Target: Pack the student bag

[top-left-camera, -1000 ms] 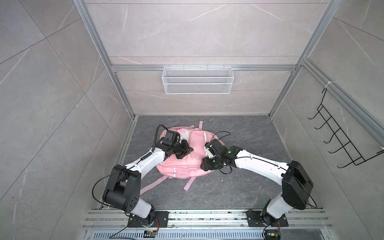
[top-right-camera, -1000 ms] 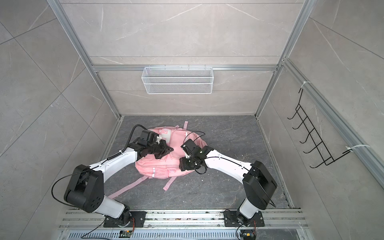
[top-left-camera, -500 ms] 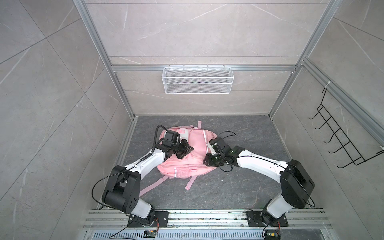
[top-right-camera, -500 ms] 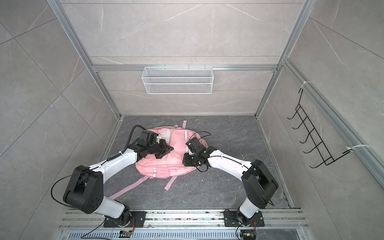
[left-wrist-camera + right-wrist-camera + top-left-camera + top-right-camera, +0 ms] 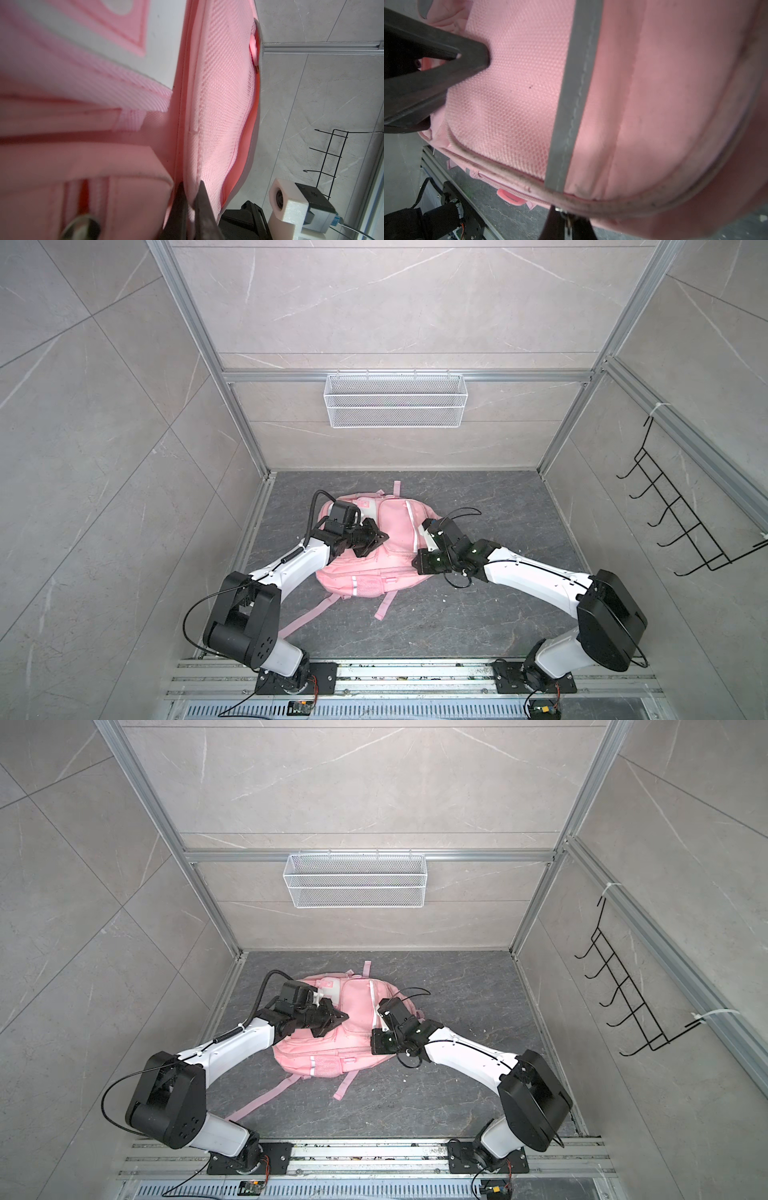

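The student bag, a pink backpack, lies flat on the dark floor in both top views. My left gripper rests on its left half. In the left wrist view that gripper is shut on a fold of the bag's pink mesh fabric. My right gripper sits at the bag's right edge. In the right wrist view it is shut on a metal zip pull under the piped seam, next to a grey reflective strip.
A white wire basket hangs on the back wall and a black hook rack on the right wall. Pink straps trail toward the front rail. The left gripper's fingers show in the right wrist view.
My right gripper has shifted a little along the bag's right edge and closed from open onto the zip pull. The left gripper has kept its grip and place.
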`<state>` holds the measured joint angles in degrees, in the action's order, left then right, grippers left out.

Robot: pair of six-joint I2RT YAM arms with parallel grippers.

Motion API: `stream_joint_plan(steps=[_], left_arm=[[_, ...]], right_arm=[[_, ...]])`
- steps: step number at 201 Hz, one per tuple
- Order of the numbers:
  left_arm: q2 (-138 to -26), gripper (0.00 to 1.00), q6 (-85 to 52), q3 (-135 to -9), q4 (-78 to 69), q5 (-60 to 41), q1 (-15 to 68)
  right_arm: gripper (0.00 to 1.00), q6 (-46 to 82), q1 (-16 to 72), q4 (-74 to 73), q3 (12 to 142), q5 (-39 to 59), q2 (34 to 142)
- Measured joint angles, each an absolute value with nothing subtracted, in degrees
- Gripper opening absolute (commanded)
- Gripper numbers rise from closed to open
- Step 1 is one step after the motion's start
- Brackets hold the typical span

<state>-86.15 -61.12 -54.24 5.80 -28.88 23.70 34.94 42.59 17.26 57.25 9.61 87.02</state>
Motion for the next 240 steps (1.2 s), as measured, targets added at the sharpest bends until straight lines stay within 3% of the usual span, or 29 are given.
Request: stream_joint_plan(steps=[117, 210, 217, 230, 240], left_arm=[[-82.4, 0.00, -46.0, -56.6, 17.4, -27.6, 23.5], [-82.8, 0.00, -35.4, -61.4, 26.4, -26.7, 23.3], [-83.4, 0.12, -34.8, -62.0, 27.2, -26.9, 23.2], [-84.1, 0.53, -33.5, -63.1, 28.6, -27.2, 23.1], [-84.0, 0.71, -33.1, -63.8, 29.6, -27.2, 22.5]], right_arm=[[0.00, 31.1, 34.7, 20.5, 55.7, 13.7, 83.6], [0.00, 5.7, 35.7, 31.4, 63.9, 11.8, 86.3], [0.00, 4.8, 36.0, 31.8, 64.3, 11.2, 86.6], [0.00, 4.0, 36.3, 32.4, 64.6, 10.2, 86.8], [0.00, 4.0, 36.4, 33.3, 64.7, 8.9, 86.8]])
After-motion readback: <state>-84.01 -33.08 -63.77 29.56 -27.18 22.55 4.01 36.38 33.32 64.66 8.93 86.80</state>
